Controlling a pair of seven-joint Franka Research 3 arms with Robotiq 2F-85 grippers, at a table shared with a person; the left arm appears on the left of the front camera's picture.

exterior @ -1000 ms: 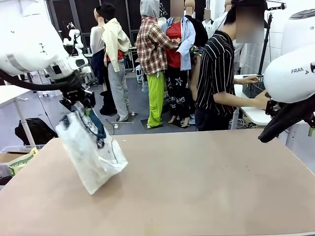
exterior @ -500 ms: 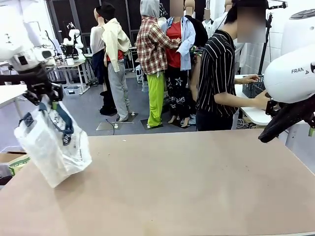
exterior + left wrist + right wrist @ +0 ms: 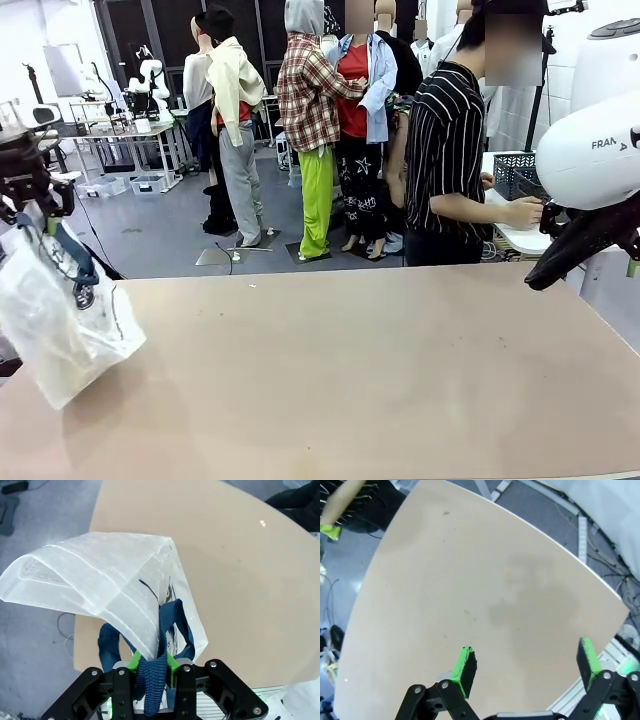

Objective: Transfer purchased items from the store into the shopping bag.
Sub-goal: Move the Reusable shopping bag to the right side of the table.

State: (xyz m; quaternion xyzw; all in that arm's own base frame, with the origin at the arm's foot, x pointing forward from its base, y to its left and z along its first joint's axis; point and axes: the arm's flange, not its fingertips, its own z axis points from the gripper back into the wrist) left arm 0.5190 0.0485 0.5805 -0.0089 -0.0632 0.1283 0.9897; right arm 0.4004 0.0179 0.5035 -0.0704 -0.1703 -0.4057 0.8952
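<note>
Bag-carrying has swung your left gripper (image 3: 152,667), clamped on the navy handle of the translucent white plastic shopping bag (image 3: 60,325), out over the table's left end, away from your wide-open, empty right gripper (image 3: 527,662).

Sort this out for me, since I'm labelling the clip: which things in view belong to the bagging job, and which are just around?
Part of the job:
- translucent white plastic shopping bag with navy handles, hanging from the shut left gripper
- dark grey lattice basket beside the person's hand
- open right gripper

Just around:
- tan table
- black backpack on the floor
</note>
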